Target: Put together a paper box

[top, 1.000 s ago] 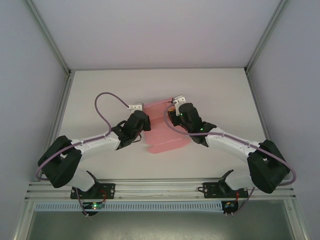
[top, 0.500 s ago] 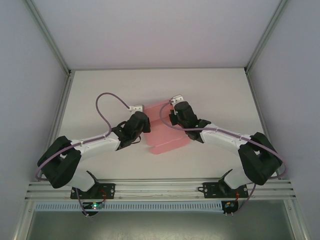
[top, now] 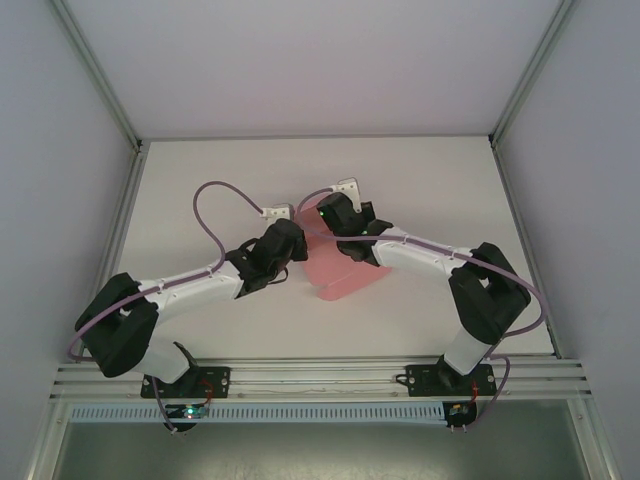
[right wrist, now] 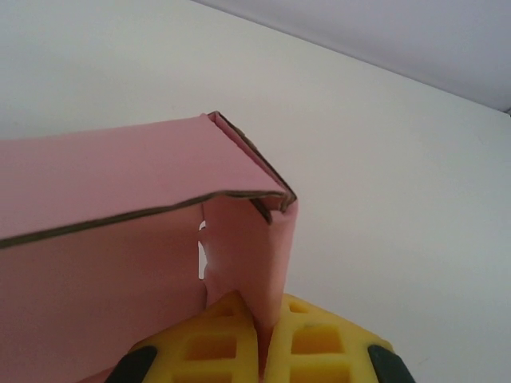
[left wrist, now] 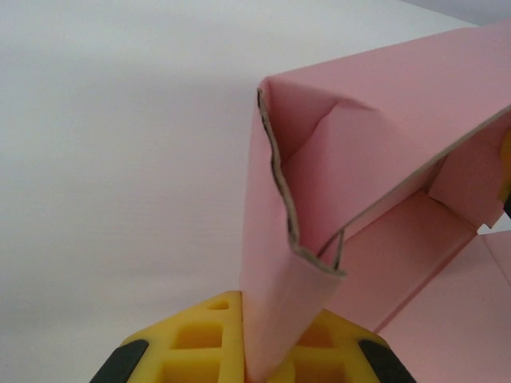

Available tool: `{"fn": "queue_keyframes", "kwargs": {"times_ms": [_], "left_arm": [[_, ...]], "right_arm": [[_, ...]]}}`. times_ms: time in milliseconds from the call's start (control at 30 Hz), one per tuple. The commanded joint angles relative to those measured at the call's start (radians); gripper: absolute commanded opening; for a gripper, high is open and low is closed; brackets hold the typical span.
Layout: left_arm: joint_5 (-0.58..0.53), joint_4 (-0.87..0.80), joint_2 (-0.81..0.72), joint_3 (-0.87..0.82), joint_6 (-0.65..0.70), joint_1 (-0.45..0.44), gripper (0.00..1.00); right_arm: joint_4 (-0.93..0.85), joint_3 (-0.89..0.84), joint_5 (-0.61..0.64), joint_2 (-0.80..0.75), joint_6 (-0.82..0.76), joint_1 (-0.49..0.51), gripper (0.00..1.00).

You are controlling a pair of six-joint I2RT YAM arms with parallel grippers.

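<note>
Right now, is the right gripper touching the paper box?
Touching. The right wrist view shows the right gripper shut on the paper box.

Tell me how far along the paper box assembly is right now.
Done: the paper box is no longer a flat sheet; its panels are folded up into an open sleeve. In hand: the left gripper and the right gripper are each shut on a card flap. Left: one end is open and its edges gape, so the flaps probably need tucking in and closing.
</note>
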Motion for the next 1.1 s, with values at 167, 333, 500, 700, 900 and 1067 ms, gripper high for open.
{"fn": "queue_keyframes", "kwargs": {"times_ms": [167, 333, 500, 700, 900, 1067], "left_arm": [[0.009, -0.035, -0.044, -0.024, 0.020, 0.009, 0.00], [0.055, -0.019, -0.040, -0.010, 0.048, 0.007, 0.00], [0.018, -0.023, -0.062, -0.031, 0.039, 0.007, 0.00], [-0.012, -0.047, -0.053, -0.023, 0.036, 0.007, 0.00], [-0.032, -0.062, -0.041, -0.010, 0.051, 0.009, 0.00], [-0.005, -0.058, -0.041, 0.001, 0.166, 0.009, 0.00]], "right_arm": [[0.310, -0.202, -0.400, -0.095, -0.124, -0.145, 0.06], [0.549, -0.281, -0.744, -0.132, -0.125, -0.155, 0.15], [0.471, -0.280, -0.733, -0.180, -0.159, -0.155, 0.37], [0.421, -0.323, -0.771, -0.287, -0.164, -0.157, 0.56], [0.343, -0.357, -0.933, -0.419, -0.150, -0.159, 0.98], [0.302, -0.415, -0.913, -0.563, -0.104, -0.159, 0.98]]}}
